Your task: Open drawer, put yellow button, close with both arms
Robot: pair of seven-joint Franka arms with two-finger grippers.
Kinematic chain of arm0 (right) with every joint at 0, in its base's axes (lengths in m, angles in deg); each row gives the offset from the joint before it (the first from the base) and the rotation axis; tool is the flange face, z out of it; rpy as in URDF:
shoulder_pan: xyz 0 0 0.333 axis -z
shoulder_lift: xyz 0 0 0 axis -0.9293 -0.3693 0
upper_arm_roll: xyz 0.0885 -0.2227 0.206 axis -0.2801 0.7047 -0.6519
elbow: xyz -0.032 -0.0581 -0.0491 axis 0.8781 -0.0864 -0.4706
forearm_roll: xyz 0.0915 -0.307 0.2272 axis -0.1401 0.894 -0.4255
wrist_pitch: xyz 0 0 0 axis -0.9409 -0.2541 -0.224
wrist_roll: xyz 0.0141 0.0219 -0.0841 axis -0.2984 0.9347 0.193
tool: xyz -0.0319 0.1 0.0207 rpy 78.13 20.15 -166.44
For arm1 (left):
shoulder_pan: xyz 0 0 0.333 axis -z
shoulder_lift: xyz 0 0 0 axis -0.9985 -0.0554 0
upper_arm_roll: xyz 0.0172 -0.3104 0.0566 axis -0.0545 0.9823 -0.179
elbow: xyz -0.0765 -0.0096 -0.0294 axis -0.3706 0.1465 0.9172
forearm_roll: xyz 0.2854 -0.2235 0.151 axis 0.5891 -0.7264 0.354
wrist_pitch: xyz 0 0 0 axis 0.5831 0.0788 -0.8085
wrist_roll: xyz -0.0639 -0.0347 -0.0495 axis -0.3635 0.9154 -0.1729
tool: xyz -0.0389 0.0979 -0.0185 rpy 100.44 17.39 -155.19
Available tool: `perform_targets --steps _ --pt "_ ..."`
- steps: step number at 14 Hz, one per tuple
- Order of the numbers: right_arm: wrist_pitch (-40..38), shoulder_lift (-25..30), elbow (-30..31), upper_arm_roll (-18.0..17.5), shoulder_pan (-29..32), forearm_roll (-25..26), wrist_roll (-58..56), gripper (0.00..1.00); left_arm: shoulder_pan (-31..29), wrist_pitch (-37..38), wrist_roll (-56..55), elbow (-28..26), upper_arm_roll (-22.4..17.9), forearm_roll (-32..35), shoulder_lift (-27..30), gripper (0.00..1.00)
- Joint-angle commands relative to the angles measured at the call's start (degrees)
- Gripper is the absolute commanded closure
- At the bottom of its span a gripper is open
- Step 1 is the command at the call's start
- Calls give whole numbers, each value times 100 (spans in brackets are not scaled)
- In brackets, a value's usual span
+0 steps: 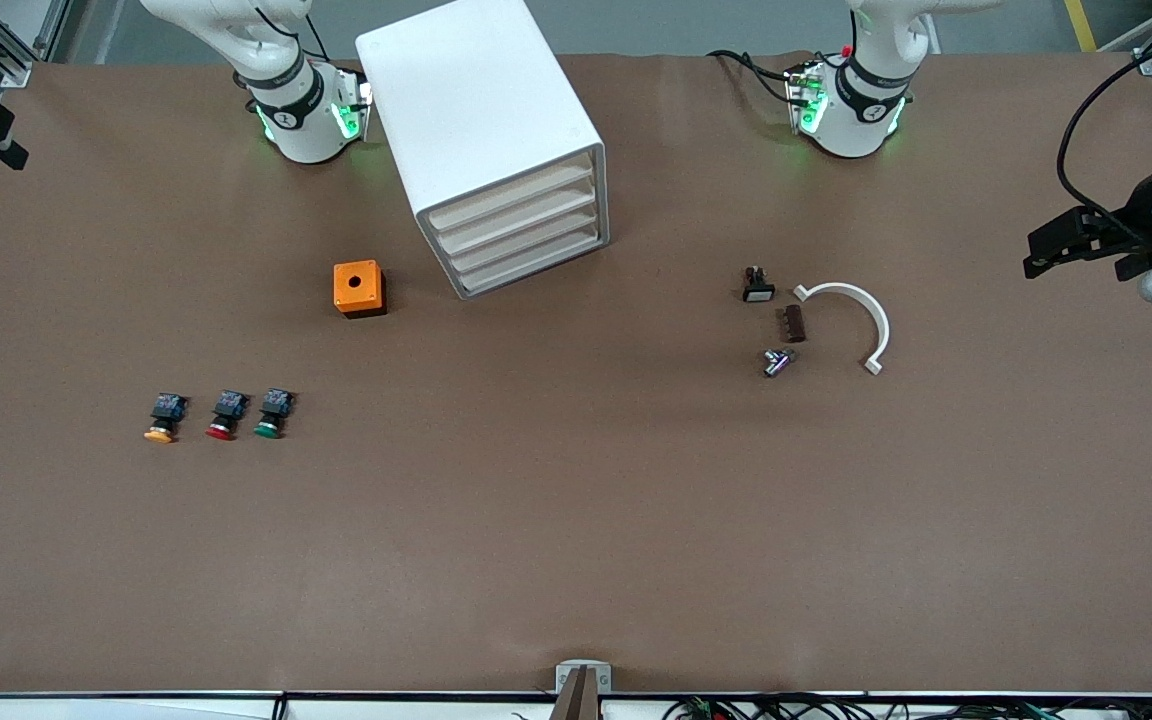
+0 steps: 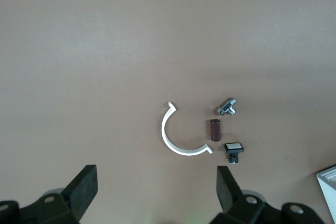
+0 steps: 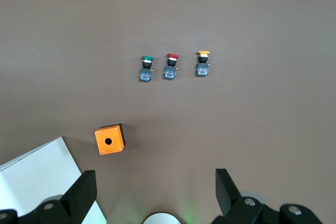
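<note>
Yellow button sat nearest on the brown counter, beside the red-capped one. Farther off, the drawer was closed. Both tools, left and right, hung wide open, gripping nothing.

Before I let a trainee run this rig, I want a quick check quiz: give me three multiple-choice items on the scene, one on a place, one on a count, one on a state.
1. The yellow button sits:
A. in the drawer
B. at the end of the button row, beside the red button
C. on the orange box

2. Push buttons in that row:
A. two
B. three
C. five

3. The top drawer is:
A. shut
B. pulled halfway
C. removed

Answers:
1 B, it lies on the table with red next, then the green button.
2 B, yellow, red, green.
3 A, its front sits flush with the lower fronts.
</note>
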Motion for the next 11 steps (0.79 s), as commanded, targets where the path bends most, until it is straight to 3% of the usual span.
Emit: perform_targets --steps 1,11 --pt "-77 1 -47 -28 140 29 -70 0 -36 66 42 54 38 36 15 0" --pt "-77 1 -47 -80 96 -59 -8 0 -151 31 -37 28 29 -52 -283 0"
